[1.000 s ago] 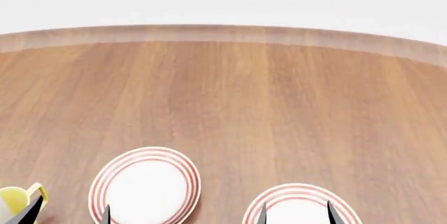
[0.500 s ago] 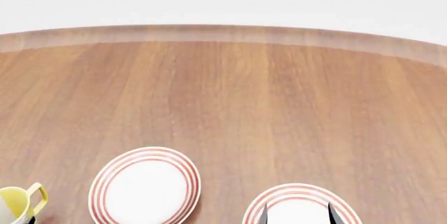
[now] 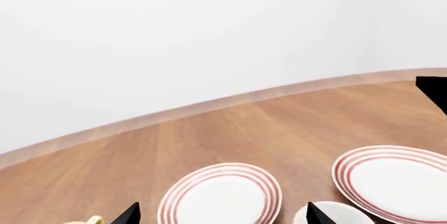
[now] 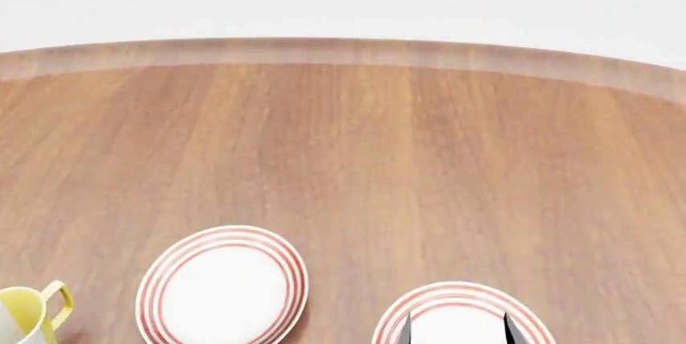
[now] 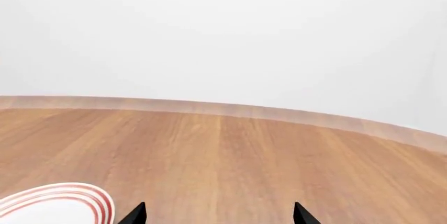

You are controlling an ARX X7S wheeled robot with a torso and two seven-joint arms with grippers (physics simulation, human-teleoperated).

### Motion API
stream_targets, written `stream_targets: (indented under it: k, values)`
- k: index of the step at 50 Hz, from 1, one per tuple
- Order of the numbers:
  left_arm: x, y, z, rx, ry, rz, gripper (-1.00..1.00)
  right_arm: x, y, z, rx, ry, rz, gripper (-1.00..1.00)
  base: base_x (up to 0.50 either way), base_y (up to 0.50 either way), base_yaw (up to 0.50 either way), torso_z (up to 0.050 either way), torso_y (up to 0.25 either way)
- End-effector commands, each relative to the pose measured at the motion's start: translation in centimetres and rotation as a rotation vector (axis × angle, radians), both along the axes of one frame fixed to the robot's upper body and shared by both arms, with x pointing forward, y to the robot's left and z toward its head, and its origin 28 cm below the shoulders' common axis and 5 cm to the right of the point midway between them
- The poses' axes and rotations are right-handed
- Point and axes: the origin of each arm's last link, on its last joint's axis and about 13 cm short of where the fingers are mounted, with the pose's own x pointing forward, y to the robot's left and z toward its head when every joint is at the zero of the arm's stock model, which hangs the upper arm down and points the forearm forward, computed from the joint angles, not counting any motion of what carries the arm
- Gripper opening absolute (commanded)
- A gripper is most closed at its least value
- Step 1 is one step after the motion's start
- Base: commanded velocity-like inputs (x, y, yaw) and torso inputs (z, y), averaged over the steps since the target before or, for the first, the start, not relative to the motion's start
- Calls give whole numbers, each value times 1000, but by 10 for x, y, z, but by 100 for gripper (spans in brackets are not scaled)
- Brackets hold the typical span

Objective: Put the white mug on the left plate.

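The left plate [image 4: 222, 286], white with thin red rings, lies on the wooden table and also shows in the left wrist view [image 3: 220, 195]. My left gripper [image 3: 222, 214] is open, raised on the near side of this plate, with nothing between its fingers. It is out of the head view. A glossy white rim, the white mug [image 3: 346, 216], peeks in just beyond one left fingertip, between the two plates. Most of it is cut off. My right gripper [image 4: 455, 329] [image 5: 218, 214] is open and empty above the right plate [image 4: 461, 312].
A white mug with yellow inside and handle [image 4: 24, 312] stands left of the left plate. The right plate [image 3: 394, 179] lies beside the left one. A black arm part [image 3: 434, 90] shows at the left wrist view's edge. The table's curved far edge [image 4: 343, 51] meets a white wall.
The left gripper's fingertips, seen at the bottom left of the head view a second ago, have slipped down out of it. The right gripper, plates and mugs have not moved.
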Motion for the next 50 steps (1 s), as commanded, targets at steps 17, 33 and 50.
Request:
stream_targets:
  k: [17,33,50]
  values:
    - [-43,12,-4,48,9,-110,100,2,1,-2,3,3,2,100,0,0,0,0,0]
    - [-68,25,-9,120,64,-181,100,1,1,0,4,-1,1,100,0,0,0,0,0]
    - [-92,25,-20,119,111,-315,100,3,1,-1,4,-1,-1,100,0,0,0,0,0]
